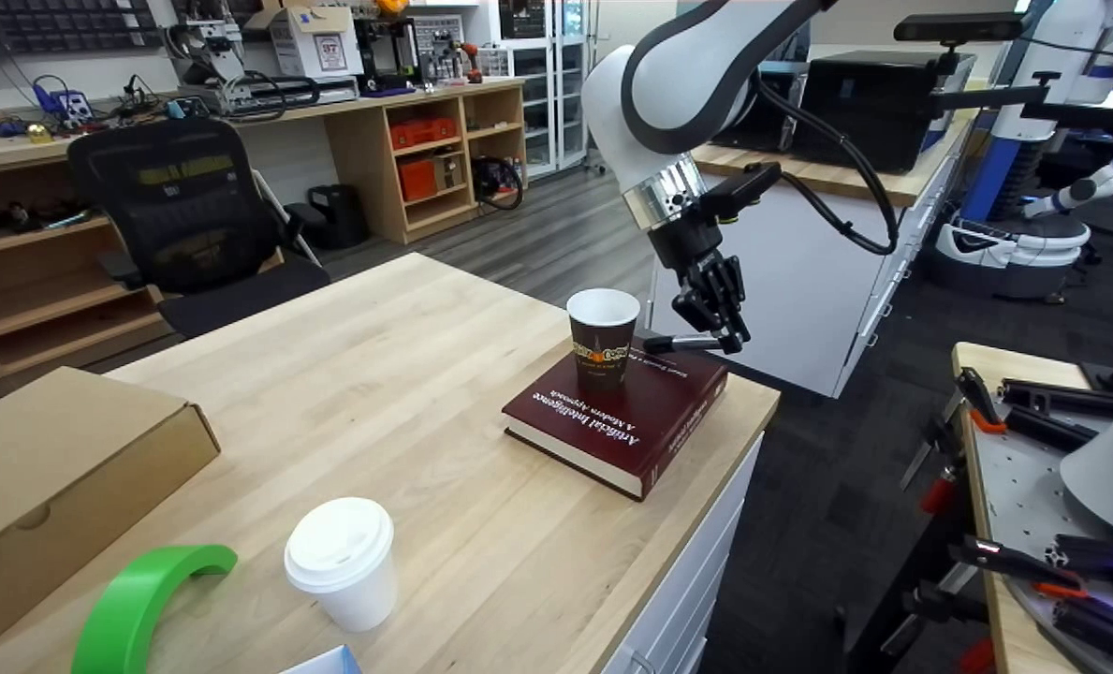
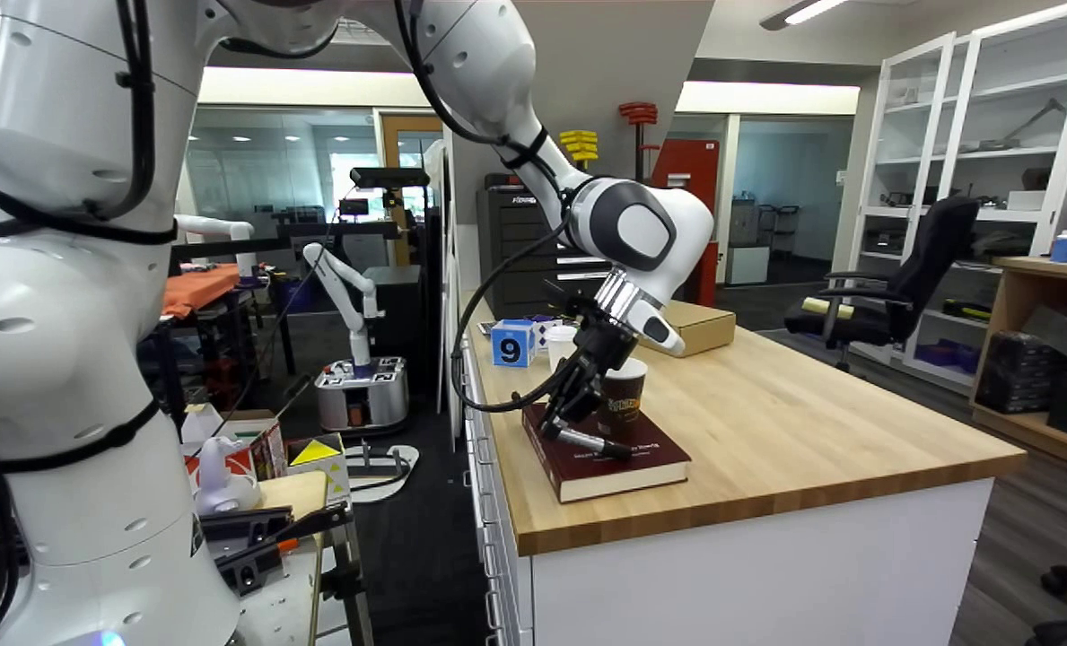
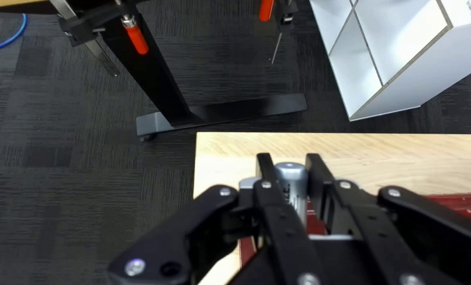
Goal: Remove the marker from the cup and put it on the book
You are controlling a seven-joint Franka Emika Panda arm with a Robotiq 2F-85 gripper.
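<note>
The black claw is drawn in narrow and holds a short, slim marker with a silver body and a black end, its jaws bearing on both flanks. The marker is out of the small brown paper cup with a pale rim and lies crosswise in the grip, black end reaching over the thick, dark red hardcover book below the claw. From where I stand I cannot tell whether marker and cover touch.

The book rests flat on the pale wooden table, near a corner, its white lettering and pale page edges in plain sight. Just beside the claw, the brown cup stands upright on the book's cover.

Above the claw, a white jointed arm slopes down to a shiny metal collar. Well apart from the claw, farther along the table, I note a white cup with a white lid, upright; a blue and white cube marked with a black 9, near that cup; a bright green arched piece; and a flat brown cardboard box. Farther out, past the table, a black mesh-backed office chair stands near a wooden workbench.
</note>
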